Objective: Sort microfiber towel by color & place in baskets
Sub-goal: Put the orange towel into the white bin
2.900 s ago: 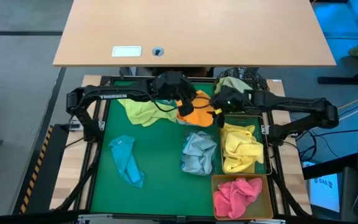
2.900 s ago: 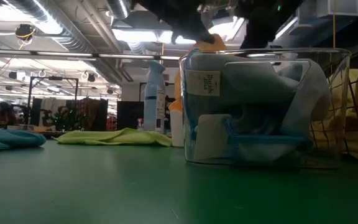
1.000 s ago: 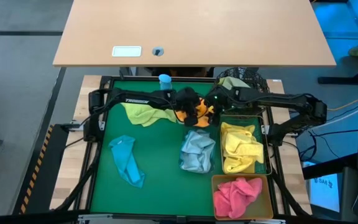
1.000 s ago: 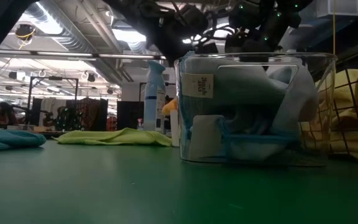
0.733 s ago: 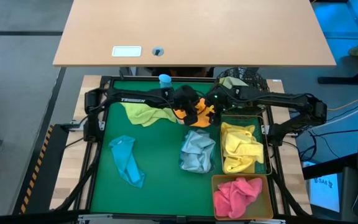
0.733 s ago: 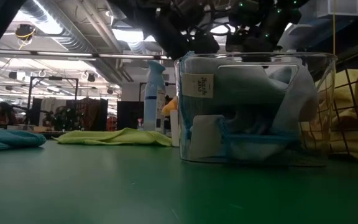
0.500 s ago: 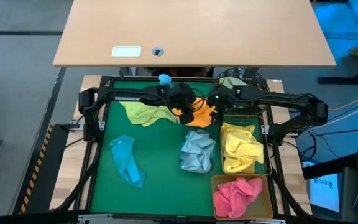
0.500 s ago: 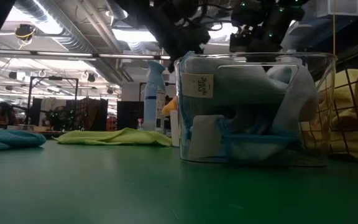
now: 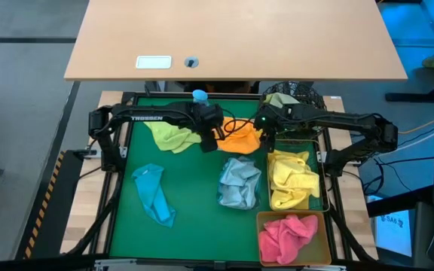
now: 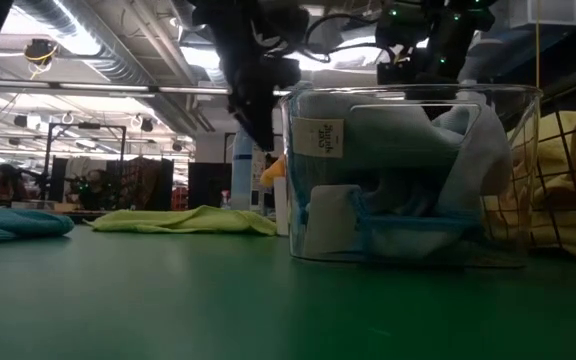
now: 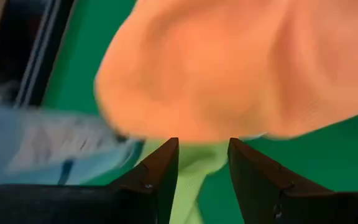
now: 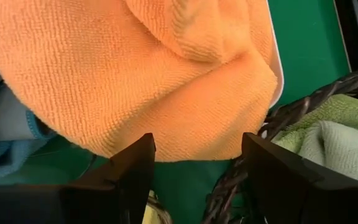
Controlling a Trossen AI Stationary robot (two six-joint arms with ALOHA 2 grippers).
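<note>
Two pincers are set close on either side of one orange towel (image 9: 241, 138), which lies heaped in the white tub (image 12: 277, 81) at the far middle of the green desk (image 9: 191, 203). The towel is judged light, soft and limp, with a nap that catches well; it would sag and trail if taken by an edge, so a raised fold at the top of the heap is the better hold.

The left pincer (image 9: 208, 138) is held just beside the towel, its arm stretched level across the far edge of the desk; its fingers (image 11: 160, 165) are seen parted with nothing between them, the orange towel just ahead and a light green towel (image 9: 170, 135) beneath. The right pincer (image 9: 265, 135) is poised on the towel's other side, its fingers (image 12: 129, 171) spread wide and empty, the orange heap directly ahead and the black wire-mesh basket (image 12: 291, 112) of green cloths (image 12: 337, 134) alongside.

Well away from both pincers, a teal towel (image 9: 154, 194) is left loose on the desk.
</note>
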